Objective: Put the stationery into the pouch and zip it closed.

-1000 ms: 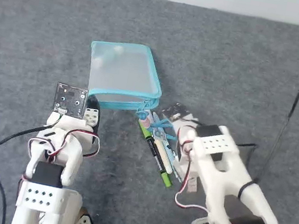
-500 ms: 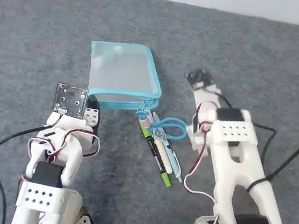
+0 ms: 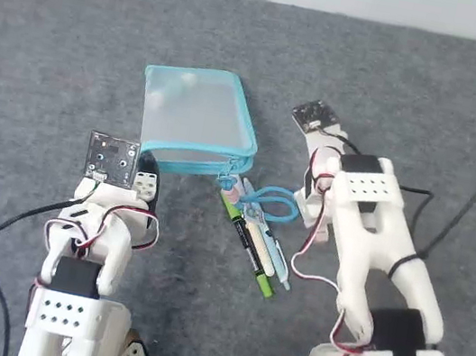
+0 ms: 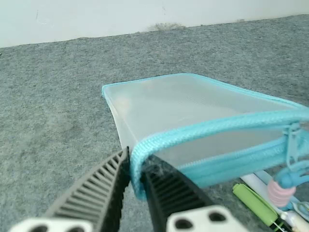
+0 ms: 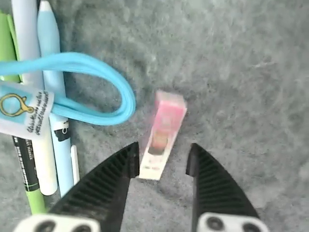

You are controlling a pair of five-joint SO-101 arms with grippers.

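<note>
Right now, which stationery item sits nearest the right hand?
The pink eraser, alone with one end inside the open right hand; the pens lie bundled farther off, under the blue loop.

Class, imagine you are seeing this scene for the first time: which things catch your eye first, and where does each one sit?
The translucent pouch with its turquoise zip lies mid-way across the grey table, with the left tool clamped on the corner nearest that arm. Beside its zip end lies a bundle of pens under a blue loop, and the right tool hangs open over a small pink eraser.
</note>
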